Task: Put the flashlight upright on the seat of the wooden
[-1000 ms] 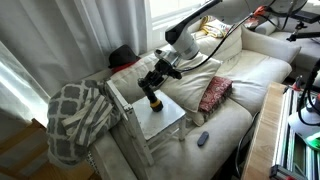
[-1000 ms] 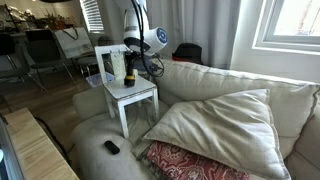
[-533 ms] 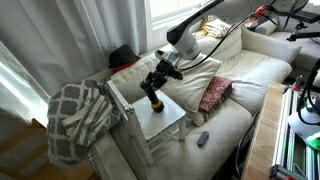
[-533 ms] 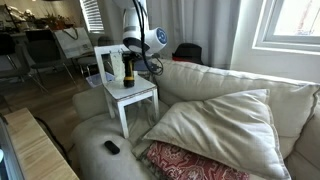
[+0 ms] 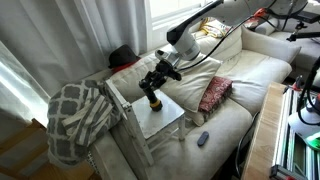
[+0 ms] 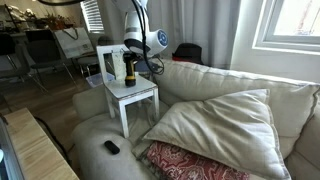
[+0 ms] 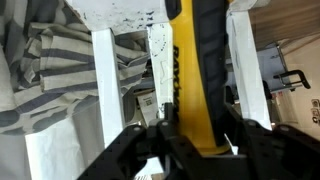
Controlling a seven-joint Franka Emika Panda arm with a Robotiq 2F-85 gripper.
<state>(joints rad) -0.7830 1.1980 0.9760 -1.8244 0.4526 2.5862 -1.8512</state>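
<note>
The pincer (image 5: 152, 88) is closed on the flashlight (image 5: 155, 102), holding it near its top. The flashlight stands up straight on the seat of the wooden chair (image 5: 170, 120), left of the middle of the frame in both exterior views. I cannot tell if its bottom is fully down.

If the pincer lets go too soon, I think the flashlight could tip over. It might then roll off the small surface onto the sofa (image 5: 245, 75). A finger dragging on it while lifting away could knock it over too.

Compared with half a second ago, almost nothing has moved. The arm and flashlight look to be in the same spot.
</note>
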